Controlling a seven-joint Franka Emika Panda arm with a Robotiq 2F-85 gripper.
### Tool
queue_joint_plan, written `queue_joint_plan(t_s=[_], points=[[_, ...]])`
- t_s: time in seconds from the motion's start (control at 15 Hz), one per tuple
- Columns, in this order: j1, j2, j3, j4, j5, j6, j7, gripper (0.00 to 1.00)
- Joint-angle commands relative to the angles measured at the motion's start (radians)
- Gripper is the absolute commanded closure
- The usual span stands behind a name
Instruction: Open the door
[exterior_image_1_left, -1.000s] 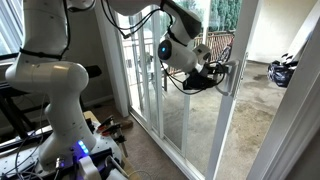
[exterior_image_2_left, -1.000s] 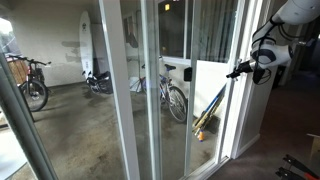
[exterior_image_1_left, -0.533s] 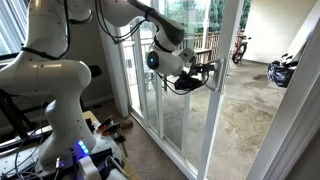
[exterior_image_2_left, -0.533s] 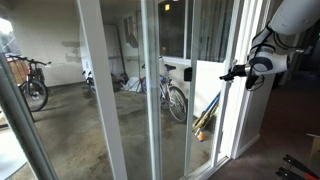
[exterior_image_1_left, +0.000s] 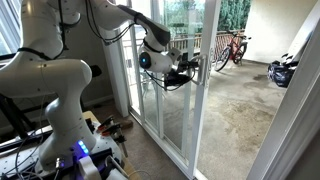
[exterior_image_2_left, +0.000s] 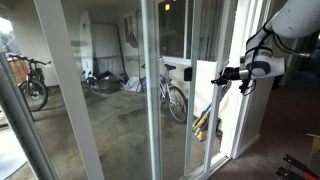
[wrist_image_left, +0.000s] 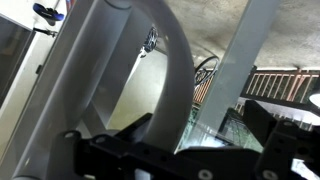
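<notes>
The sliding glass door (exterior_image_1_left: 209, 120) has a wide white frame and stands partly slid open in both exterior views; its stile also shows here (exterior_image_2_left: 212, 110). My gripper (exterior_image_1_left: 193, 70) is at the pale-grey loop handle (exterior_image_1_left: 203, 66) on the stile, also seen from outside (exterior_image_2_left: 224, 76). In the wrist view the handle (wrist_image_left: 165, 80) runs between the two black fingers of my gripper (wrist_image_left: 190, 135). It rests against one finger, with a gap to the other. The jaws look open and hooked round the handle.
The robot's white base (exterior_image_1_left: 61, 151) and cables (exterior_image_1_left: 105, 128) sit on a table inside. Narrower fixed glass panels (exterior_image_1_left: 150, 95) stand beside the door. Outside are bicycles (exterior_image_2_left: 172, 95), a surfboard and a concrete patio.
The door has slid sideways with my gripper on its handle. The opening onto the patio is wider than one second ago.
</notes>
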Motion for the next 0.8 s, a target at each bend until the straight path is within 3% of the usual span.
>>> queue_joint_plan(t_s=[0.0, 0.27, 0.73], points=[[0.129, 0.01, -0.022, -0.015, -0.002, -0.049, -0.032, 0.0], [0.203, 0.004, -0.029, 0.0, -0.001, -0.016, -0.032, 0.0], [0.308, 0.015, -0.104, 0.058, -0.001, 0.074, 0.025, 0.0]])
